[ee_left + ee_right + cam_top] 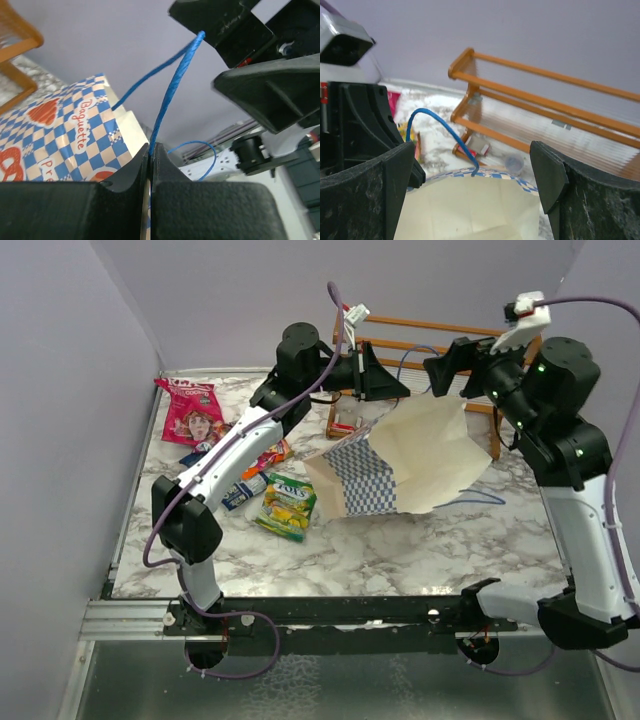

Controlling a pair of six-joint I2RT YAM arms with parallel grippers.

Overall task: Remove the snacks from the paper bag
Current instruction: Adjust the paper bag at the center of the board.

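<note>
The blue-and-white checkered paper bag [372, 478] hangs tilted above the table, cream inside [470, 210] facing my right wrist. My left gripper [150, 150] is shut on its thin blue cord handle [170, 90] and holds the bag up at its rim [398, 390]. My right gripper [475, 180] is open just above the bag's mouth [447, 368], holding nothing. Snacks lie on the table left of the bag: a pink-red bag with a face [192, 412], a green-yellow packet [288, 506], a blue packet [243, 490] and an orange one [277, 451]. No snack shows inside the bag.
A wooden rack [420, 335] stands at the back, right behind the bag, also in the right wrist view [530, 105]. A small red-and-white packet [477, 146] lies at its foot. Purple walls close in the left, back and right sides.
</note>
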